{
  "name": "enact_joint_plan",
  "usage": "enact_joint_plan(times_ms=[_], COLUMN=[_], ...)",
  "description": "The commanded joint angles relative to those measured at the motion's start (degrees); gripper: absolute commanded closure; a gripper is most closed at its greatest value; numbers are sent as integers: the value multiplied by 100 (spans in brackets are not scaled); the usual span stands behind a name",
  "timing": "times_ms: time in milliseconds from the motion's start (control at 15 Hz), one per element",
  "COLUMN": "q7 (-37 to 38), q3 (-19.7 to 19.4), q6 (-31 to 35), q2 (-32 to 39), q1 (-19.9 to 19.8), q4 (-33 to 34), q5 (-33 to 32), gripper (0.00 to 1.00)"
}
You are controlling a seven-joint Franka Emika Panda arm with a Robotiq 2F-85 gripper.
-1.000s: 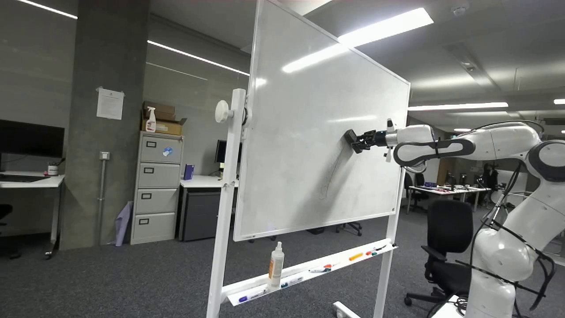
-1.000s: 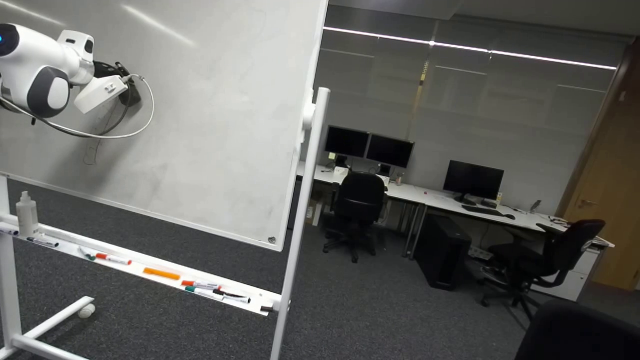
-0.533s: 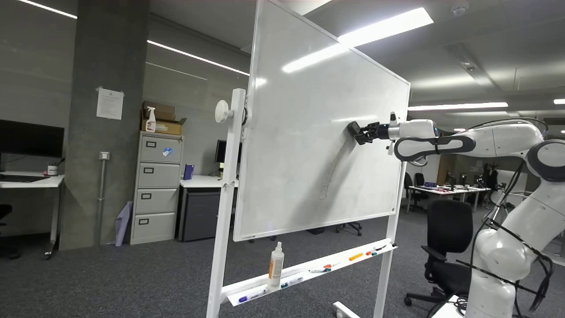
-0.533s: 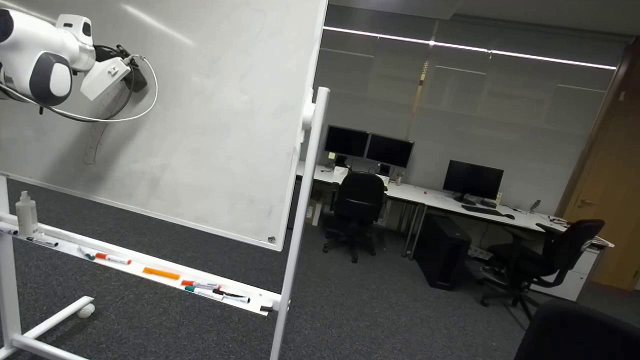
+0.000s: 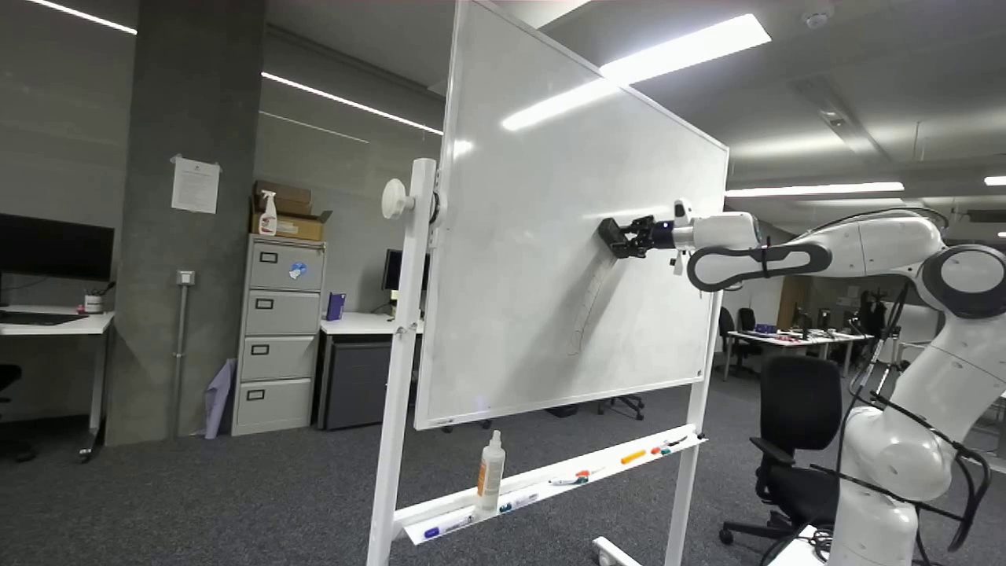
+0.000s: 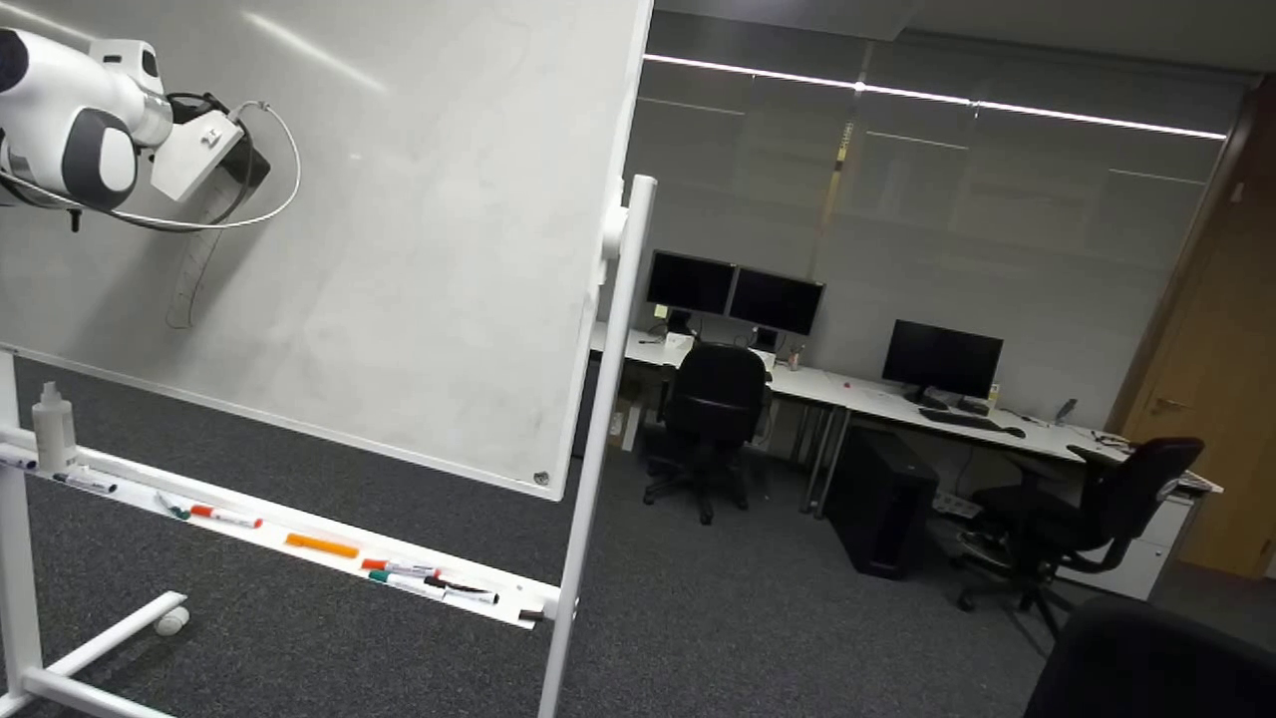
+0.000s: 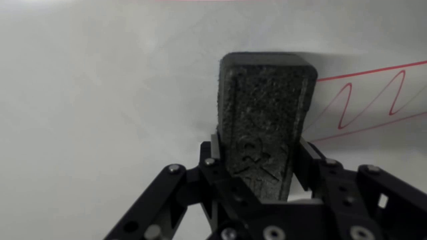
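Wrist view: gripper (image 7: pixel 257 150) clamped across black eraser (image 7: pixel 263 100); red lines (image 7: pixel 372 71) run out from behind it toward right of picture. Judged best: face flat to whiteboard (image 7: pixel 100 133), pressure light and even, grip square so eraser cannot pivot.

Exterior view: eraser over middle part of board, frame (image 5: pixel 550 404) well apart on every side; tray (image 5: pixel 550 474) with bottle (image 5: pixel 490 475) well below.

Exterior view: white cable (image 6: pixel 297 170) loops beside eraser; probably needs slack for sideways moves. Full contact with board cannot be confirmed.
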Motion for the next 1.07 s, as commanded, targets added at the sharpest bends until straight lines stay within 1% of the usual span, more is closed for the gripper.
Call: enact_joint_plan(times_ms=[0, 467, 600, 733, 867, 1000], q7=[-80, 14, 6, -1, -12, -4], q3=[98, 392, 464, 505, 585, 760], q6=[193, 248, 261, 263, 279, 304], q2=[396, 652, 688, 645, 561, 396], q1=[-85, 52, -13, -94, -269, -596], q4=[-14, -551, -573, -549, -515, -517], q5=[-110, -34, -39, -45, -75, -104], gripper=[70, 70, 70, 70, 70, 70])
